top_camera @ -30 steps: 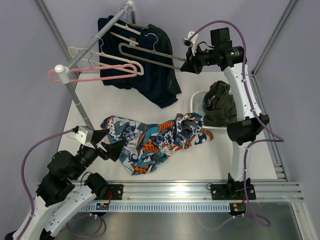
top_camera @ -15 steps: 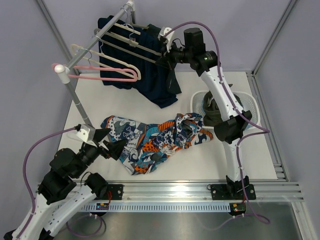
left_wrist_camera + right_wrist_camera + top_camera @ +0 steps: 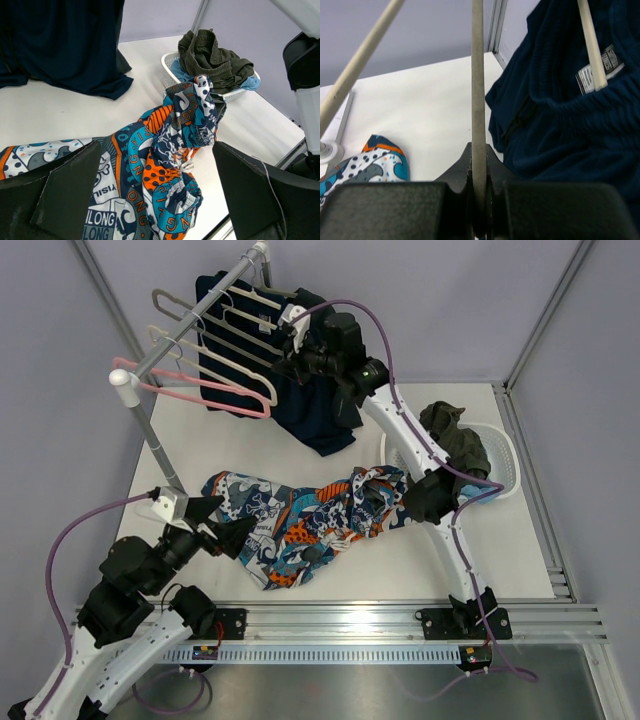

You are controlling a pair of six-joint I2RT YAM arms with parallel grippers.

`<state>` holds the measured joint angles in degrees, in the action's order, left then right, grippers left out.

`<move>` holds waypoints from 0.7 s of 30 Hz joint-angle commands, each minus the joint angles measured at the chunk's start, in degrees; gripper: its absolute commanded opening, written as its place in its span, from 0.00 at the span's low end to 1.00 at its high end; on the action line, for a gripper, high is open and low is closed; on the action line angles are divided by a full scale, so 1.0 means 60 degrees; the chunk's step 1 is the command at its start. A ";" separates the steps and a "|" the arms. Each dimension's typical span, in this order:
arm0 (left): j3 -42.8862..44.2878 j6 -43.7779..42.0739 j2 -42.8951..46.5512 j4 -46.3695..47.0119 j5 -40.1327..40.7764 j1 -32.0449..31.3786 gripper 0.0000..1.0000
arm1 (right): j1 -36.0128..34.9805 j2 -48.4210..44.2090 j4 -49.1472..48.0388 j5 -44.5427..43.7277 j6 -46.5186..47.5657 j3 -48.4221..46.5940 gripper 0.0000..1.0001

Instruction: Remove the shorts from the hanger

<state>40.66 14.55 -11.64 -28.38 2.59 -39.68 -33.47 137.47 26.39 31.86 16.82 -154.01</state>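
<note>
Shorts of orange, blue and white patterned fabric (image 3: 320, 520) lay crumpled mid-table on the white table (image 3: 400, 570). At nine o'clock, the left gripper (image 3: 228, 523) gaped wide beside them. At twelve o'clock, the right gripper (image 3: 479, 167) was clamped on a thin beige hanger (image 3: 477, 75).

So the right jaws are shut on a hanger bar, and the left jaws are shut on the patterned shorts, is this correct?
Not quite. The left jaws are open, and the patterned shorts lie ungripped in front of them, as the left wrist view shows. The right jaws are indeed shut on a hanger bar.
</note>
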 commanded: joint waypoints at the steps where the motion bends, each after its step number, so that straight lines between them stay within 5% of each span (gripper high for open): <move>1: -0.0171 0.0270 0.0006 0.0760 -0.0285 -0.0022 0.99 | -0.0295 0.0013 -0.1424 -0.0387 -0.0167 -0.0654 0.00; 21: -0.0523 0.0432 0.0182 0.0965 -0.0373 -0.0022 0.99 | -0.0485 0.0146 -0.1381 -0.0461 0.0566 -0.0098 0.01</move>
<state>37.71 16.58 -11.09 -25.78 1.43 -39.68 -36.12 139.70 20.84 30.09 18.70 -154.56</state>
